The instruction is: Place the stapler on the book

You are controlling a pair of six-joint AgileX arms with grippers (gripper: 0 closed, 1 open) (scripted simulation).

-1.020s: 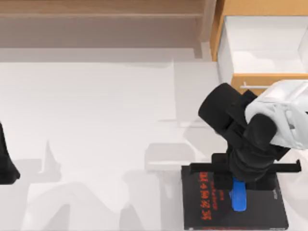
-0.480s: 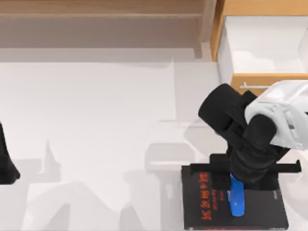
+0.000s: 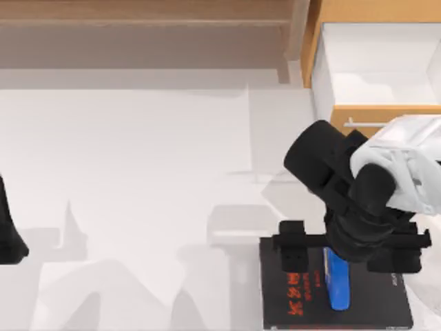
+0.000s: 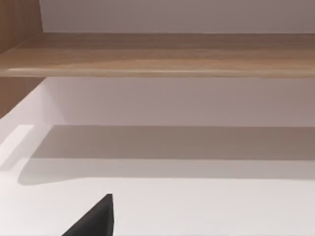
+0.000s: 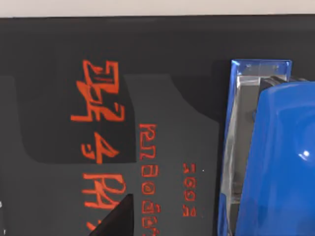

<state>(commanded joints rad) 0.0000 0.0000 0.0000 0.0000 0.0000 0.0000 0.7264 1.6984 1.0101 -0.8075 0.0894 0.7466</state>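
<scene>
Blue stapler (image 3: 337, 286) lies flat on the black book (image 3: 372, 307) at the counter's (image 3: 138, 172) front right. I see my right gripper (image 3: 350, 254) above it, fingers spread wide, holding nothing. Left arm sits parked at the left edge.

Top view: right arm covers the far end of the stapler (image 3: 337, 288) and the book's (image 3: 365, 310) far edge; book's near edge just inside the frame's bottom edge. Right wrist view: stapler cropped at right and bottom edges, book runs off three sides, red lettering unreadable. Left arm (image 3: 8, 231) mostly off-frame at worktop's left.
</scene>
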